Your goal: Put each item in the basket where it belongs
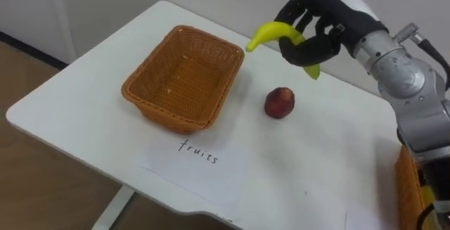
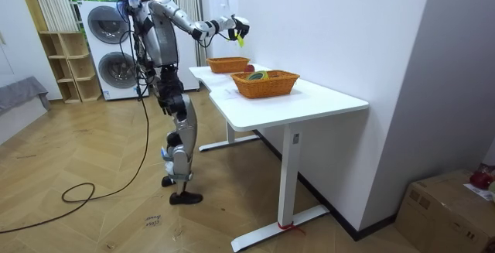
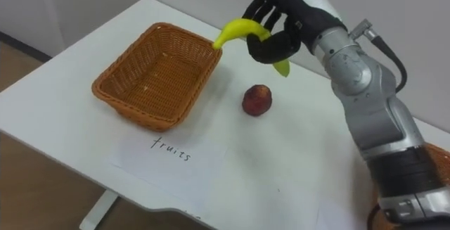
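Fingers of the right hand (image 1: 330,19) hide the middle of the banana (image 1: 271,32). At four o'clock, the view's edge cuts off a second basket (image 1: 405,184).

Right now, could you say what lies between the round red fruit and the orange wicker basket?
Only bare white tabletop separates red fruit and wicker basket, in both eye views.

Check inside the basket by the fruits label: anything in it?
Nothing visible: the basket shows a bare woven floor, except a strip hidden behind its near wall. The banana is held in the right robot hand.
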Available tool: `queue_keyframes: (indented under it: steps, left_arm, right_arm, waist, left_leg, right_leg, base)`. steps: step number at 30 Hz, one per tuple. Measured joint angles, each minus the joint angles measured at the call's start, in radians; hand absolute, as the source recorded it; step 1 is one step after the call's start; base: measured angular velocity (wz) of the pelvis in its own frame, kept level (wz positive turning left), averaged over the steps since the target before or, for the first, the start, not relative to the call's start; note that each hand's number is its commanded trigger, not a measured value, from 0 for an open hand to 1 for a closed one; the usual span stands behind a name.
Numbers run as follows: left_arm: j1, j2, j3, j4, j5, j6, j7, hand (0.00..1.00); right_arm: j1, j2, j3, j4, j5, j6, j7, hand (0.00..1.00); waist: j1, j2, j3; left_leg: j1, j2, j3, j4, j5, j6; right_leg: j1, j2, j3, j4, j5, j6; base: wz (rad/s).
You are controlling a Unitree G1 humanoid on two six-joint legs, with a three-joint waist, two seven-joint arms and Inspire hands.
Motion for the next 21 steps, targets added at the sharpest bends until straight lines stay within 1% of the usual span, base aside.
queue_keyframes:
  steps: [3, 7, 8, 10, 12, 14, 17, 19, 21]
  left_arm:
    - [-0.001, -0.002, 0.001, -0.002, 0.001, 0.000, 0.000, 0.00]
    - [0.000, 0.003, -0.001, -0.002, 0.000, 0.000, 0.003, 0.00]
    - [-0.001, 0.003, -0.001, -0.002, 0.000, 0.000, 0.004, 0.00]
    - [-0.007, 0.003, -0.001, -0.002, 0.001, -0.001, 0.007, 0.00]
    - [-0.010, 0.006, -0.002, 0.001, 0.002, -0.003, 0.016, 0.00]
    - [-0.016, 0.008, -0.003, 0.004, 0.015, -0.002, 0.039, 0.00]
    - [-0.013, 0.006, -0.003, 0.004, 0.037, 0.002, 0.051, 0.00]
    - [-0.009, 0.002, -0.003, 0.003, 0.039, 0.009, 0.052, 0.00]
    - [-0.008, 0.002, -0.005, 0.001, 0.039, 0.014, 0.069, 0.00]
  right_arm:
    - [-0.017, 0.021, 0.000, 0.000, -0.015, -0.004, -0.010, 1.00]
    - [-0.029, 0.022, 0.024, 0.000, -0.014, -0.008, -0.059, 1.00]
    - [-0.041, 0.023, 0.042, 0.000, -0.015, -0.009, -0.070, 1.00]
    - [-0.054, 0.023, 0.054, 0.000, -0.014, -0.017, -0.074, 1.00]
    - [-0.071, 0.023, 0.078, 0.002, -0.017, -0.018, -0.091, 1.00]
    - [-0.082, 0.023, 0.091, 0.002, -0.013, -0.023, -0.112, 1.00]
    - [-0.082, 0.027, 0.092, 0.002, -0.006, -0.024, -0.131, 1.00]
    - [-0.082, 0.030, 0.094, 0.002, -0.006, -0.024, -0.142, 1.00]
    - [-0.083, 0.030, 0.112, 0.002, -0.006, -0.024, -0.161, 1.00]
  waist:
    - [0.005, -0.004, -0.0031]
    - [0.008, -0.005, -0.0032]
    - [0.010, -0.004, -0.0028]
    - [0.014, -0.004, -0.0027]
    - [0.019, -0.004, -0.0026]
    - [0.023, -0.008, -0.0027]
    - [0.033, -0.015, -0.0034]
    - [0.039, -0.018, -0.0024]
    - [0.043, -0.025, 0.0007]
  left_leg:
    - [-0.020, -0.005, -0.004, 0.002, 0.002, 0.003]
    - [-0.025, -0.008, -0.010, 0.011, 0.002, 0.004]
    - [-0.026, -0.009, -0.010, 0.010, 0.002, 0.004]
    - [-0.028, -0.010, -0.010, 0.009, 0.003, 0.005]
    - [-0.028, -0.010, -0.011, 0.008, 0.003, 0.005]
    - [-0.035, -0.011, -0.024, 0.007, 0.003, 0.005]
    - [-0.038, -0.010, -0.026, 0.008, 0.003, 0.005]
    - [-0.038, -0.011, -0.027, 0.007, 0.003, 0.005]
    - [-0.038, -0.011, -0.027, 0.005, 0.003, 0.005]
  right_leg:
    - [-0.016, -0.004, -0.003, 0.000, -0.003, 0.005]
    - [-0.017, -0.005, -0.006, -0.001, -0.003, 0.005]
    - [-0.018, -0.006, -0.006, -0.001, -0.003, 0.005]
    - [-0.022, -0.006, -0.006, -0.001, -0.003, 0.005]
    - [-0.022, -0.006, -0.009, -0.002, -0.003, 0.005]
    - [-0.024, -0.005, -0.015, -0.002, -0.003, 0.006]
    - [-0.025, -0.006, -0.015, -0.002, -0.004, 0.006]
    - [-0.025, -0.005, -0.015, -0.002, -0.004, 0.006]
    - [-0.025, -0.003, -0.015, -0.002, -0.005, 0.008]
  base:
    - [0.05]
    - [0.05]
    - [-0.03]
    - [-0.02]
    - [0.02]
    - [0.13]
    - [0.05]
    - [0.00]
    - [0.00]
